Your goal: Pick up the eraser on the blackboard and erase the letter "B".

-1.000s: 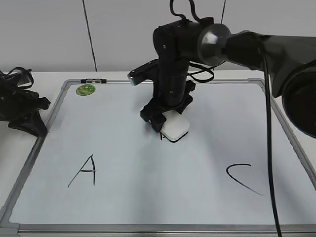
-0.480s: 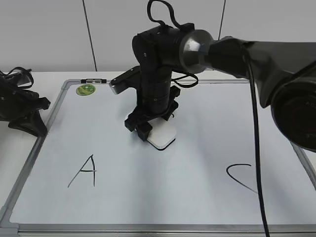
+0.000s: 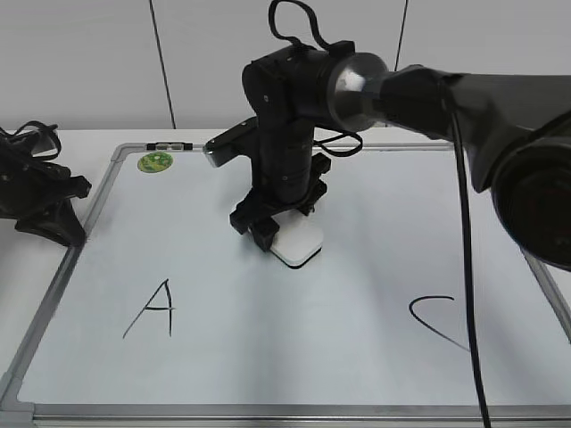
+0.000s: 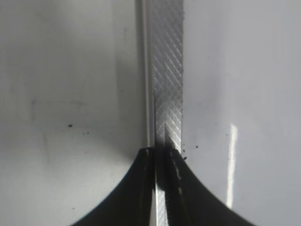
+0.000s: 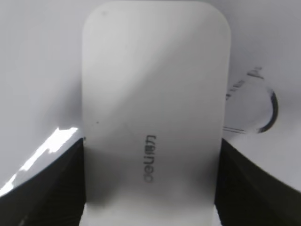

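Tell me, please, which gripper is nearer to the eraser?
Right. The right gripper has its fingers against the eraser on both sides; the left gripper sits at the blackboard frame's left edge.

Lab tabletop, whiteboard (image 3: 375, 357), robot arm (image 3: 285, 134)

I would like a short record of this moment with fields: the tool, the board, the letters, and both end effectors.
tool: white eraser, flat on the board
board: whiteboard with grey frame
letters: A and C intact; partly wiped letter "B" beside the eraser
right end effector: shut on the eraser
left end effector: shut, over the board's frame edge
other: green magnet at the far left corner
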Controlling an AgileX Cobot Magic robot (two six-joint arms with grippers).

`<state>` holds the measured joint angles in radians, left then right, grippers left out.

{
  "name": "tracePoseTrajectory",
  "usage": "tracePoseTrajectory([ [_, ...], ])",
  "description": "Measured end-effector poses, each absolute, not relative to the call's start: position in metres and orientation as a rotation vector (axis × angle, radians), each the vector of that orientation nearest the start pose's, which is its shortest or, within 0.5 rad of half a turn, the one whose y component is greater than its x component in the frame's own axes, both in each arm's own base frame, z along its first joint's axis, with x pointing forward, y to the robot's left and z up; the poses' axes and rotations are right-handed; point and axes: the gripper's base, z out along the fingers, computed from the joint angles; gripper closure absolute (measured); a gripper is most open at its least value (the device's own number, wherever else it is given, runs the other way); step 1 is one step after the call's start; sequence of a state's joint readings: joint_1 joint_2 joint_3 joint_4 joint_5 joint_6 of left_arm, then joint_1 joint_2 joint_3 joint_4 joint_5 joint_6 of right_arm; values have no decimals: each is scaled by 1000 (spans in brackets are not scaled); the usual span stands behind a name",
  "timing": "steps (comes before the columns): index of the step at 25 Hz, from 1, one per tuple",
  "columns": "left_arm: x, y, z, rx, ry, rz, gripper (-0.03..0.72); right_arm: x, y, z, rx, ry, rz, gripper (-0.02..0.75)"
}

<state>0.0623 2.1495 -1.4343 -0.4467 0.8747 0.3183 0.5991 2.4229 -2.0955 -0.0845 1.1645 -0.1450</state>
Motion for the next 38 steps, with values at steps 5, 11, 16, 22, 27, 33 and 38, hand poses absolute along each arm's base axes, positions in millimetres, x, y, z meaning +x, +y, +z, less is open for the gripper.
tracePoseTrajectory([
  [5, 414, -4, 123, -30, 2969, -496, 659, 429, 260, 152, -1046, 2771, -62, 197],
  [11, 414, -4, 123, -29, 2970, -494, 659, 445, 232, 153, -943, 2807, -66, 197],
  [16, 414, -4, 123, -29, 2970, -494, 659, 459, 203, 153, -849, 2845, -73, 197],
  [22, 414, -4, 123, -27, 2970, -492, 659, 467, 179, 154, -795, 2872, -122, 197],
  [27, 414, -4, 123, -27, 2969, -491, 659, 469, 176, 158, -791, 2867, -144, 197],
  [33, 414, -4, 123, -27, 2969, -491, 659, 470, 172, 194, -749, 2810, -115, 198],
  [38, 414, -4, 123, -27, 2969, -491, 659, 458, 170, 241, -708, 2739, -44, 198],
])
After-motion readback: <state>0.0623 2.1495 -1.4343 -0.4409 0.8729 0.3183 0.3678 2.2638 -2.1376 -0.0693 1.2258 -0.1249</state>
